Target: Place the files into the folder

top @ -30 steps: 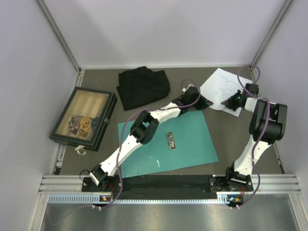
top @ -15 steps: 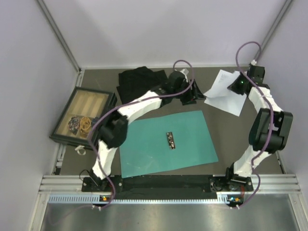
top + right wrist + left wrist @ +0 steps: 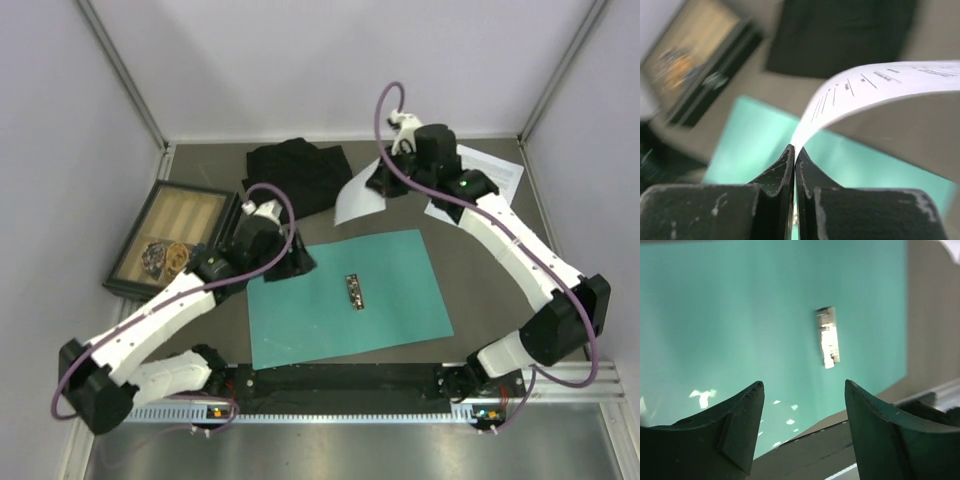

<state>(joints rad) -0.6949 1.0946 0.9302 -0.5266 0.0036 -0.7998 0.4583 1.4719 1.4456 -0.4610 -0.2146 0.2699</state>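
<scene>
The teal folder (image 3: 340, 300) lies flat mid-table, its metal clip (image 3: 353, 291) showing. My left gripper (image 3: 290, 262) hangs open and empty over the folder's far left corner. The left wrist view shows the folder (image 3: 740, 315) and clip (image 3: 828, 337) beyond the gripper (image 3: 802, 385). My right gripper (image 3: 385, 180) is shut on the edge of one white file sheet (image 3: 358, 200), held off the table behind the folder. In the right wrist view the sheet (image 3: 875, 85) curls up from the gripper (image 3: 794, 149) above the folder (image 3: 755, 140). A second sheet (image 3: 490, 170) lies at the back right, partly hidden by the arm.
A black cloth (image 3: 295, 175) lies at the back, left of the held sheet. A dark-framed wooden tray (image 3: 175, 245) with small items sits at the left. Grey walls close in the back and both sides.
My left gripper has opened and drawn back from the folder's far right corner to its far left corner. The right arm has lifted a sheet and swung it left, toward the folder.
</scene>
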